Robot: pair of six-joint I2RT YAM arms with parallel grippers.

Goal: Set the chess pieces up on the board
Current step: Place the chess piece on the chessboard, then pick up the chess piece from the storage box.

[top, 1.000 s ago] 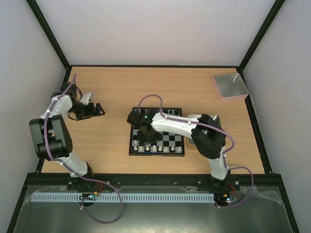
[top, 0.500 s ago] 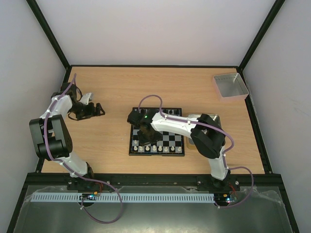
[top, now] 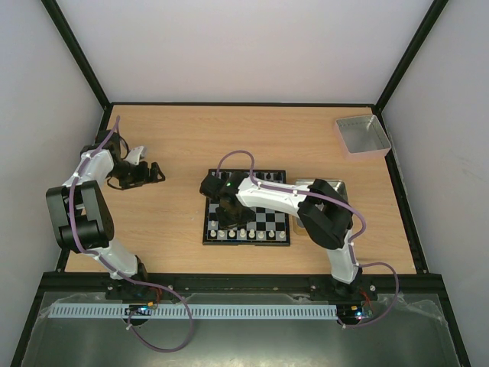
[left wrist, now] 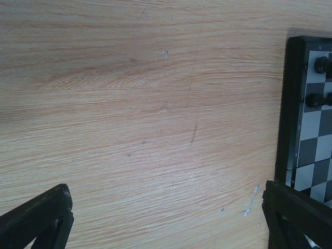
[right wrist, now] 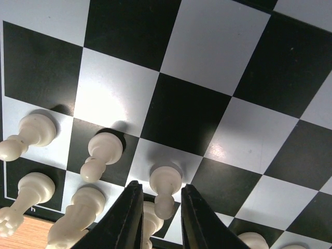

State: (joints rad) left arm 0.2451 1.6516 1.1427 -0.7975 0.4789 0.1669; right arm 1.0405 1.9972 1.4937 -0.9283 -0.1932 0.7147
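Wooden tabletop [left wrist: 129,104] beside black-rimmed board [left wrist: 287,104]

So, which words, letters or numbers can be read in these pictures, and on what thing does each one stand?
"h": a tiny white letter on the black rim of the board, at the corner beside the cream-white pieces, in the right wrist view; it is faint, so not certain.
Nothing else can be read: no word, number or brand shows on the grey bin or the table.
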